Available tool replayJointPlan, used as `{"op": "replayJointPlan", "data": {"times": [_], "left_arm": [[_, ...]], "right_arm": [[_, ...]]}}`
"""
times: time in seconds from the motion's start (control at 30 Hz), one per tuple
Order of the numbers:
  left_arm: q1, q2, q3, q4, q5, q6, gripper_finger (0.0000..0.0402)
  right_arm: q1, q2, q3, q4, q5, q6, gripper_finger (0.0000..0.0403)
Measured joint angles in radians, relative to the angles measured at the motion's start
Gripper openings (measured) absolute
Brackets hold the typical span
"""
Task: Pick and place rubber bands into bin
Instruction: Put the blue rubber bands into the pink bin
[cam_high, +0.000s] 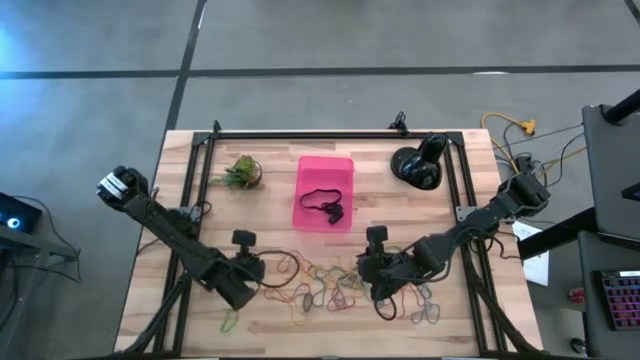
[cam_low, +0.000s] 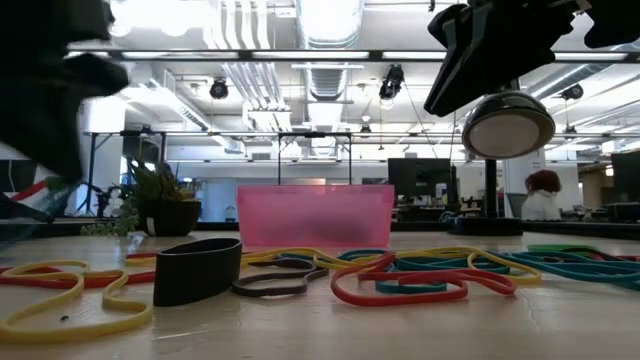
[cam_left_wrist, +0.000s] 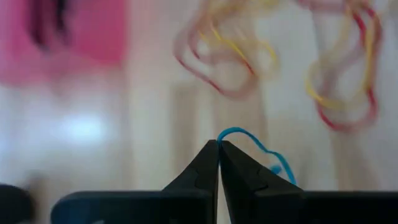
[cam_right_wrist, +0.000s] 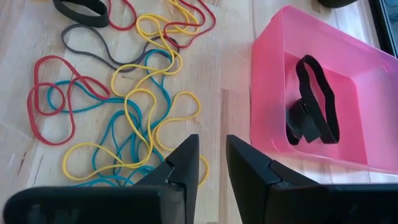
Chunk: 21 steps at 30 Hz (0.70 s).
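Note:
The pink bin (cam_high: 324, 192) stands at the table's far middle with black rubber bands (cam_right_wrist: 314, 106) lying in it. Many rubber bands (cam_high: 320, 285) in red, yellow, teal and grey lie tangled on the wood near the front edge. A wide black band (cam_low: 197, 270) stands on its edge among them. My left gripper (cam_left_wrist: 219, 144) is above the left side of the heap, shut on a blue rubber band (cam_left_wrist: 264, 151). My right gripper (cam_right_wrist: 211, 163) hovers open over the right side of the heap, just in front of the bin, with nothing between its fingers. My left gripper pinches the blue rubber band at one spot of its loop (cam_left_wrist: 222, 133), between the very tips of its two fingers. The fingers slant down from the table's left. The rest of the thin loop (cam_left_wrist: 277, 160) curls out slack beside one finger, above the wood.
A small potted plant (cam_high: 240, 172) stands left of the bin and a round black object (cam_high: 418, 165) to its right. Black frame rails (cam_high: 330, 134) run along the table's far edge and down both sides. Bare wood lies between the heap and the bin.

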Motion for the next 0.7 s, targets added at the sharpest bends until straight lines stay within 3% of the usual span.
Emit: {"op": "replayJointPlan", "data": {"times": [0.43,0.53,0.7], "left_arm": [[0.016,-0.001,0.113,0.011,-0.618,0.277,0.0],[0.045,-0.002,0.143,0.032,-0.696,0.351,0.0],[0.134,-0.005,0.185,0.101,-0.716,0.482,0.0]], "right_arm": [[0.0,0.0,0.0,0.0,0.0,0.0,0.0064],[0.0,0.0,0.0,0.0,0.0,-0.003,0.0065],[0.0,0.0,0.0,0.0,0.001,-0.004,0.0063]]}}
